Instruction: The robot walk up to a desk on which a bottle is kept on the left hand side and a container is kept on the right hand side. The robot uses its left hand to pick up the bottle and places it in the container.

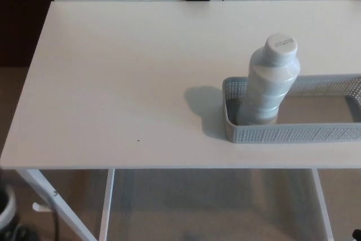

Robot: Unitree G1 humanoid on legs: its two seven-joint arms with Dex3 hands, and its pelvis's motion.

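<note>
Bottle (272, 80) pale grey, white cap. Basket (293, 133) grey, fine perforated mesh pattern. Tabletop (124, 83) plain off-white. Floor (214, 207) beige.

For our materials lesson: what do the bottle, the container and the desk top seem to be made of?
Bottle: probably plastic, pale grey, ribbed body with a soft sheen, matt screw cap.
Container: likely moulded plastic, matt grey; its walls are a fine mesh of small holes.
Desk top: looks like white laminate or painted board, smooth, matt, with no visible grain; the exact material is unclear.
</note>
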